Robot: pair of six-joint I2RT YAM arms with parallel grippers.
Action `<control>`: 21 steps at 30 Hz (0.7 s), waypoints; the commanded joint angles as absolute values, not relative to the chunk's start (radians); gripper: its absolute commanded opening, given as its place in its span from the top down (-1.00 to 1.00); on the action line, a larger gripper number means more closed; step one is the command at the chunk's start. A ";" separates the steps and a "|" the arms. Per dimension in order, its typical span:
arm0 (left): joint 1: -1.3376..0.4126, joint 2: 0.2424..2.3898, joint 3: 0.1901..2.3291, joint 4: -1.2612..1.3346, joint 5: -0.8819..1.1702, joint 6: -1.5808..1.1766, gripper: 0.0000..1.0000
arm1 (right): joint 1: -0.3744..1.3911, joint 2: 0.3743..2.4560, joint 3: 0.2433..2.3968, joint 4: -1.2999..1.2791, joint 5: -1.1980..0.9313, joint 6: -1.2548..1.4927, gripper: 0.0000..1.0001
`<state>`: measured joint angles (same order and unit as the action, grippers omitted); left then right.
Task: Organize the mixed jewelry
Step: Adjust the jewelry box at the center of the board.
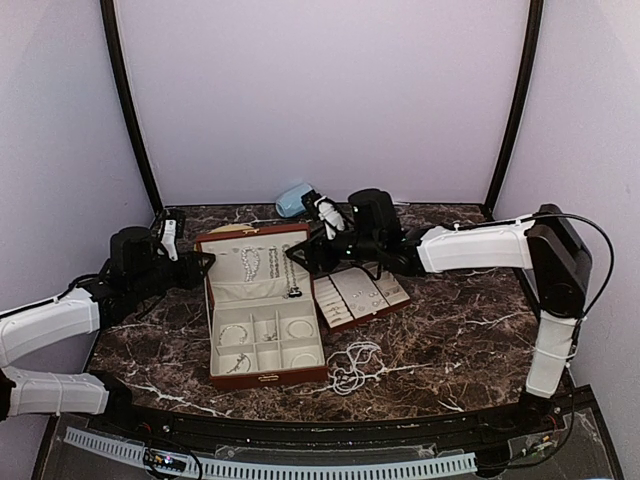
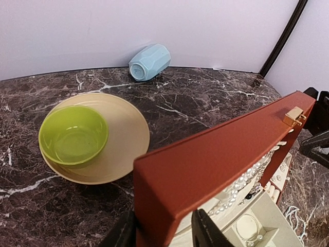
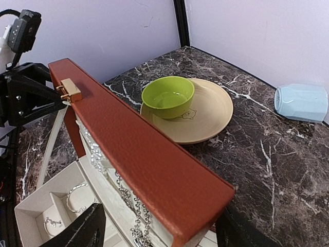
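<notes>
1. One dark marbled desk (image 1: 450,330) carries everything.
2. The right arm (image 1: 470,248) rises from its base at the right, bends at the elbow and stretches level across the desk to the left. The left arm (image 1: 50,325) comes in low from the left, its forearm pointing right.
3. A reddish-brown case (image 1: 265,378) sits open mid-desk, and its lid (image 3: 144,154) stands up between the two wrists.
4. The left tool (image 2: 164,234) straddles the lid's left end with a finger close on each face. I cannot tell whether it clamps the lid.
5. The right tool (image 3: 159,231) straddles the lid's right end with its fingers wide apart. There is a clear gap on the inner side, so it has no hold.
6. A flat tray (image 1: 370,314) lies just right of the case and holds rows of small pieces (image 1: 362,290).
7. A tan plate (image 2: 128,134) behind the lid carries a green bowl (image 2: 72,136).
8. A pale blue cup (image 2: 149,62) lies on its side by the back wall.
9. Bead strands (image 1: 270,262) hang inside the lid, and another strand (image 1: 350,368) is heaped on the desk by the case's front right corner.
10. Bangles (image 1: 235,335) rest in the case's compartments.
</notes>
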<state>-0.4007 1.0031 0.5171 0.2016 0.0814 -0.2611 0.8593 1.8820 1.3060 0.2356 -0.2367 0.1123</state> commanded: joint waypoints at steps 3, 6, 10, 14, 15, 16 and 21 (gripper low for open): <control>-0.395 1.002 0.508 0.263 0.065 -0.221 0.30 | 0.865 1.930 1.372 0.299 -0.208 0.100 -0.46; -0.396 1.006 0.506 0.269 0.063 -0.217 0.39 | 0.865 1.944 1.387 0.301 -0.206 0.100 -0.33; -0.395 1.016 0.508 0.275 0.070 -0.213 0.51 | 0.865 1.951 1.387 0.315 -0.208 0.107 -0.15; -0.396 1.018 0.508 0.274 0.069 -0.206 0.60 | 0.865 1.957 1.388 0.326 -0.215 0.118 -0.01; -0.395 1.016 0.508 0.275 0.068 -0.206 0.61 | 0.865 1.959 1.388 0.331 -0.215 0.119 0.02; -0.396 1.016 0.508 0.275 0.072 -0.206 0.62 | 0.866 1.962 1.388 0.332 -0.218 0.120 0.02; -0.396 1.020 0.508 0.277 0.072 -0.204 0.67 | 0.865 1.974 1.391 0.339 -0.225 0.127 0.13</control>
